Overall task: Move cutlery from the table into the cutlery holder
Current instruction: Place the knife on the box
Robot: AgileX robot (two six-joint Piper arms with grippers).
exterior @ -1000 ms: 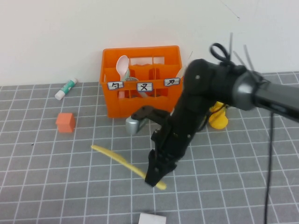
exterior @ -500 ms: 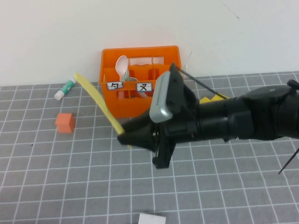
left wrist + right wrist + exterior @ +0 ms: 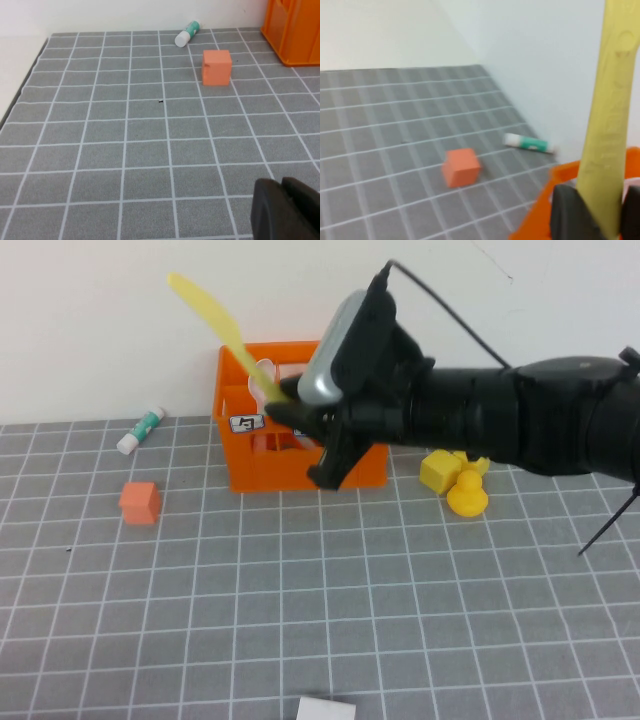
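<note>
We see R gripper [image 3: 285, 405] clamping yellow knife [image 3: 215, 320] over holder [image 3: 350, 465], not dropped yet; L gripper [image 3: 287, 210] closed, parked well away.

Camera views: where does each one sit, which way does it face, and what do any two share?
High view: raised on the robot's side, facing the cutlery holder; right hand holds the pale yellow knife above it.
Left wrist view: low over the table; shut left hand at the frame's edge.
Right wrist view: along the gripped knife.
All three show the small orange cube.
</note>
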